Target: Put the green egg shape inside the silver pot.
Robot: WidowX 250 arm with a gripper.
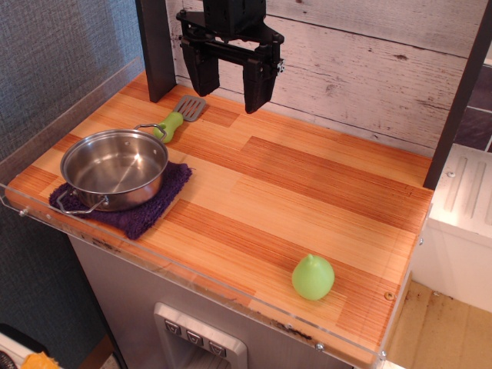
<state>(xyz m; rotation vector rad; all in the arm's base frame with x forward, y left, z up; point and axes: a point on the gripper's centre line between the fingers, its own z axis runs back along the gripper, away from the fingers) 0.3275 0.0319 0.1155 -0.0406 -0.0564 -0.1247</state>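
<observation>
The egg [313, 277] sits lower right on the bench [292, 184], near the front edge. The pot [114, 168] stands at left on a purple cloth [146, 211] (spatula [179, 117] just behind). Gripper [231, 83] hangs top centre, jaws apart, empty.

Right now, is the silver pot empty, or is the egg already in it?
Empty. The silver pot shows only bare shiny metal inside; the green egg shape sits on the wooden counter near the front right edge.
</observation>
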